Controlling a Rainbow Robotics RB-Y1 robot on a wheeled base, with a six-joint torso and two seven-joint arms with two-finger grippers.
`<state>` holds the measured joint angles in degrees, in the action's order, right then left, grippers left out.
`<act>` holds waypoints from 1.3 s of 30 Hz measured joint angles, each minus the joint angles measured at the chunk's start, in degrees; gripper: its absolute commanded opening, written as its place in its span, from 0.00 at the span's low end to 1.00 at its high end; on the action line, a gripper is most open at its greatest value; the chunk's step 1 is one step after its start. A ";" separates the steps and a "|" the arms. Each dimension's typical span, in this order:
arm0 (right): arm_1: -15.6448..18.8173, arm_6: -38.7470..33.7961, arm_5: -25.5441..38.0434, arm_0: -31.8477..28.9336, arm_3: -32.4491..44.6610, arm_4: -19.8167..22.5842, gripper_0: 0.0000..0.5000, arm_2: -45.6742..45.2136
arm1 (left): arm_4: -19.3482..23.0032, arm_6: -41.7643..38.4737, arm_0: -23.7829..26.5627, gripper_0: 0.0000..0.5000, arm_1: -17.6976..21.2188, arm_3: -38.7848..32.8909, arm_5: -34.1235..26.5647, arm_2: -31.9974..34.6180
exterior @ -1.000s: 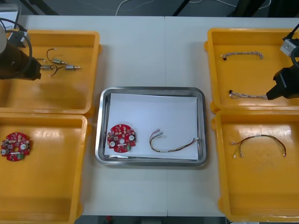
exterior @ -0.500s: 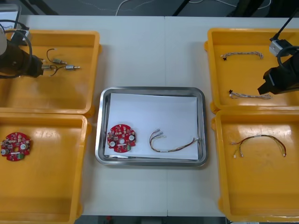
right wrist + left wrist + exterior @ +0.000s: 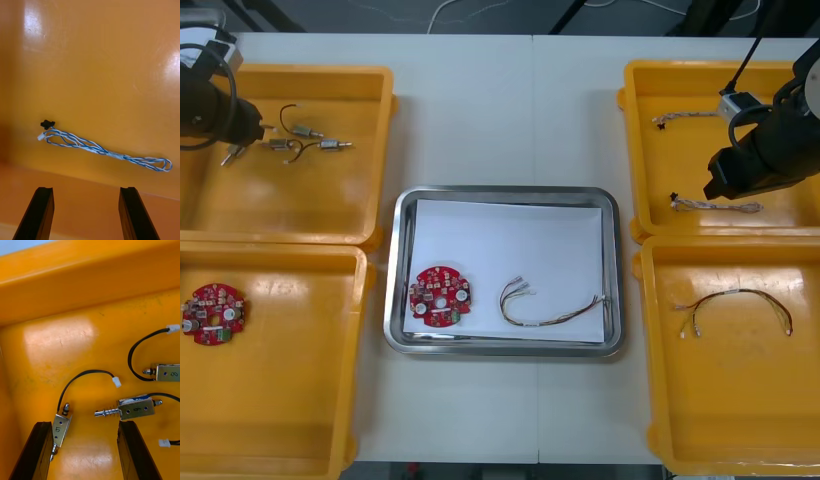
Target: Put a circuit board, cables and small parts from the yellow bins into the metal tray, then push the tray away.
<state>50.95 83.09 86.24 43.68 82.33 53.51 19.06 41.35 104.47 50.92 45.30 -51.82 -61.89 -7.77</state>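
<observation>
Both end effectors [image 3: 84, 423] [image 3: 86, 189] spread, perhaps inside bins [image 3: 330, 200] [image 3: 680, 150]

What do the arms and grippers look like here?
Both arms are black and bulky at the wrist: left arm, right arm. The right arm carries a small light-grey box with a black cable. The left gripper and right gripper each have two flat black fingers with squared tips.

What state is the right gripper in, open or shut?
Open: the right gripper has its fingers apart, nothing between them; the blue and white cable lies beyond.
</observation>
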 measured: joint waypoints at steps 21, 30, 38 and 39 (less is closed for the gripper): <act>-4.60 0.00 -10.75 0.76 -5.71 -2.22 1.00 9.28 | 2.70 11.11 0.52 1.00 0.07 7.52 6.09 0.00; -5.00 0.00 -10.87 1.11 -5.96 -3.41 1.00 10.37 | 3.37 11.13 0.52 1.00 0.07 9.54 9.82 -1.85; -5.04 0.00 -11.37 1.20 -6.28 -4.64 0.00 10.51 | 4.31 11.13 0.52 1.00 0.07 11.31 10.14 -2.15; -5.04 0.00 -11.39 1.22 -6.34 -4.70 0.00 10.51 | 4.47 11.13 0.52 1.00 0.07 11.36 10.17 -2.15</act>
<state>45.91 83.09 74.84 44.90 75.99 48.82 29.57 45.82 115.59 51.44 45.37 -40.46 -51.72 -9.91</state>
